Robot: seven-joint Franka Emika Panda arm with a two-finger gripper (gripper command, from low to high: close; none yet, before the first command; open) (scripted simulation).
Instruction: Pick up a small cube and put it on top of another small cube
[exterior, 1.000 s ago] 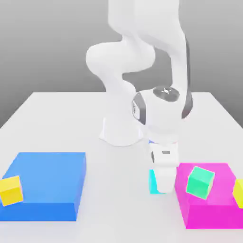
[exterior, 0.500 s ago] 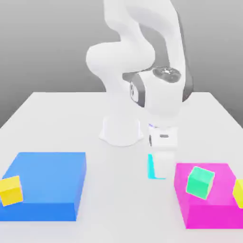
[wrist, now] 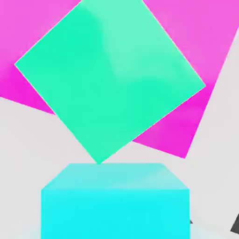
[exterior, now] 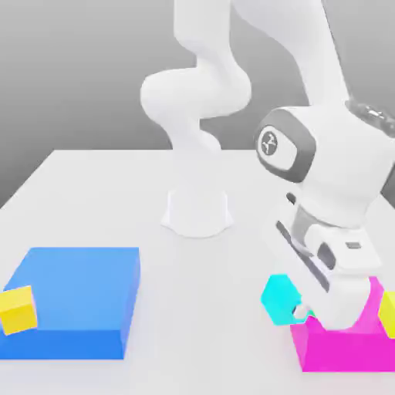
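Observation:
The small cube (exterior: 278, 298) is bright cyan and hangs tilted in the air just off the magenta block's near-left corner, with my gripper (exterior: 293, 305) shut on it. In the hand view the same cyan cube (wrist: 115, 200) sits close up. Beyond it lies the other small cube (wrist: 109, 79), mint-green, turned at an angle and resting on the magenta block (wrist: 196, 32). In the exterior view my hand and wrist cover nearly all of that green cube.
The magenta block (exterior: 339, 351) stands at the exterior view's front right, with a yellow cube (exterior: 388, 312) at its right edge. A large blue block (exterior: 77, 297) lies front left, a second yellow cube (exterior: 17, 308) against it. The arm's white base (exterior: 197, 212) stands mid-table.
The cyan cube has come up off the table in my gripper and moved toward the exterior view's right. My hand now hangs over the magenta block and hides the green cube.

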